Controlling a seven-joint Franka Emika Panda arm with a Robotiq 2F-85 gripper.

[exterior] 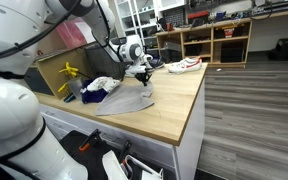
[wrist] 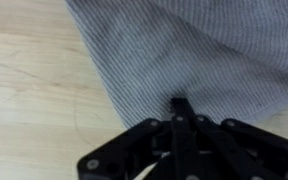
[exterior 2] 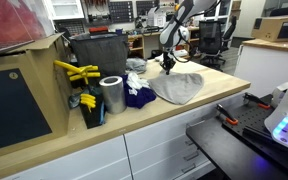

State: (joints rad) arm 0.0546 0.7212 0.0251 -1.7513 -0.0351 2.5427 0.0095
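Grey cloth lies spread on the wooden table, just beside a crumpled blue cloth and near a silver cylinder. In the wrist view the fingers are pressed together on the grey cloth's edge, pinching a small fold. In both exterior views that pinched edge lies flat at the fingers, and the rest lies on the table

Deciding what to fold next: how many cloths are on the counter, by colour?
grey cloth, pinched by the gripper: 1
white cloth: 1
dark blue cloth: 1
crumpled grey cloth: 1
Total: 4
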